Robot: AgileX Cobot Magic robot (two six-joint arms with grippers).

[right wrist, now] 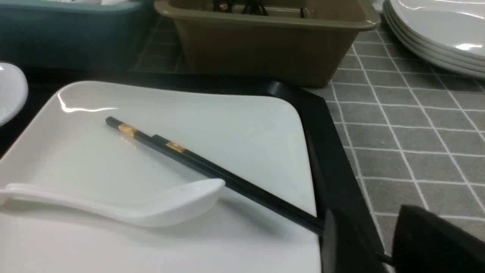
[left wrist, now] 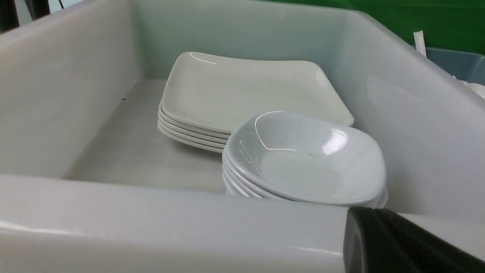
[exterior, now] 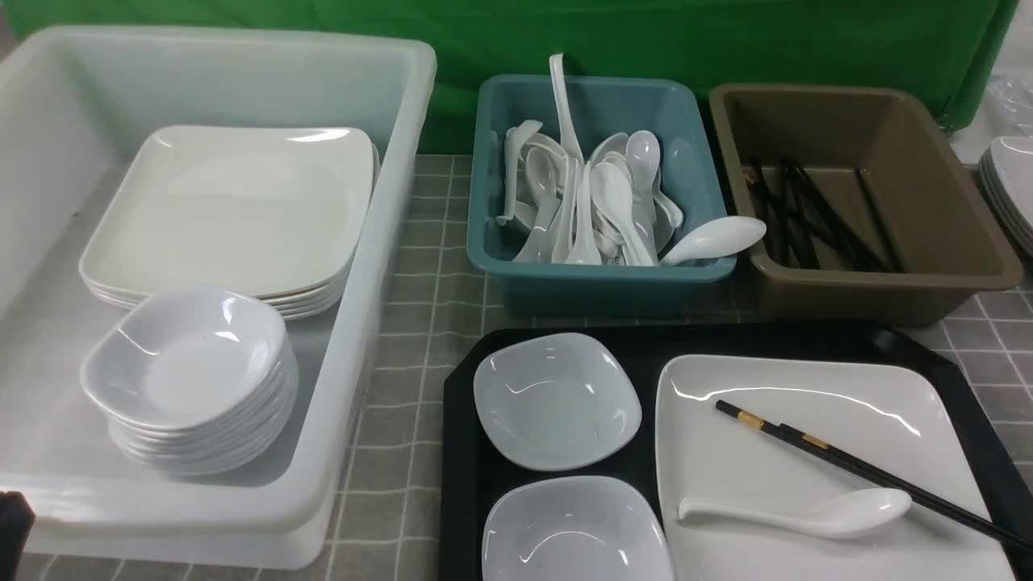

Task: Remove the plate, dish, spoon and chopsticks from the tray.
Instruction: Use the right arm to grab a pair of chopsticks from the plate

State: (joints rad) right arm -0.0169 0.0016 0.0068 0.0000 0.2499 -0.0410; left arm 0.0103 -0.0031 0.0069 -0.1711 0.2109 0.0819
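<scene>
A black tray (exterior: pixel 726 339) sits on a grey checked tablecloth, and nothing appears cleared from it yet. On it are one large white square plate (exterior: pixel 775 387) and two small white dishes (exterior: pixel 557 401) (exterior: pixel 575 532). Across the plate lie one pair of black chopsticks (exterior: pixel 855 466) and one white soup spoon (exterior: pixel 839 515).

The right gripper (right wrist: pixel 373 216) hovers near the chopsticks' thin ends. It has not clamped them. The left gripper (left wrist: pixel 398 246) is closed and empty, beside the white tub (exterior: pixel 387 242).

Three bins wait: the white tub, with one stack of plates and one of dishes, a teal tub (exterior: pixel 597 286) of spoons, and a brown tub (exterior: pixel 888 290) of chopsticks.
</scene>
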